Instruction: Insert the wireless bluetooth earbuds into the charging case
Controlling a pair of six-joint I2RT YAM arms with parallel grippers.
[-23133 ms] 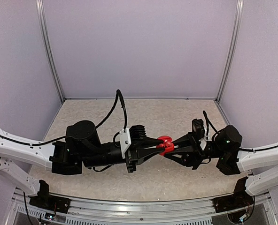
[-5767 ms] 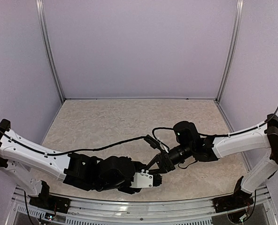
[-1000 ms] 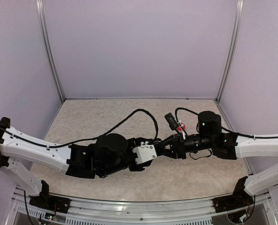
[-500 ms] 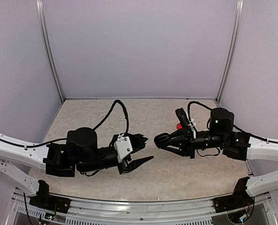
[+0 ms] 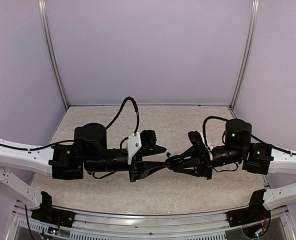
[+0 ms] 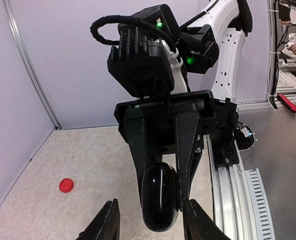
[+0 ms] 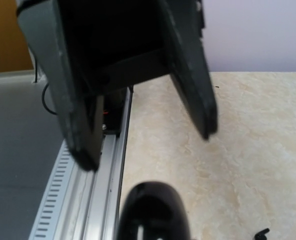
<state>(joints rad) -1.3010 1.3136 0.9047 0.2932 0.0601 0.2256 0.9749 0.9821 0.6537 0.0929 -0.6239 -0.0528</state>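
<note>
Two grippers meet tip to tip over the near half of the bench (image 5: 103,117), just beyond the slotted metal rail (image 7: 105,195) along its near edge. The left gripper (image 5: 165,156) has its fingers spread and grips nothing. The right gripper (image 5: 179,162) is clamped on the charging case (image 6: 158,202), a glossy black oval pinched across its sides and carried clear of the bench.

In the left wrist view the charging case hangs between the left fingers (image 6: 106,225), just past their tips, with a gap on each side. From above, the lower left finger reaches right up to it, and whether they touch cannot be told. That top view shows the case only as a dark lump between the tips and shows what looks like a small black earbud just beyond it.

The right wrist view has the case blurred at its bottom edge. The spread left fingers loom beyond it. On the bench at the lower right lies a tiny black hooked piece that looks like a black earbud (image 7: 262,233), apart from the case and from both grippers.

Farther off, only the left wrist view catches a red round thing (image 6: 65,185) on the bench, well apart from the grippers. It is too small to tell what it is.
</note>
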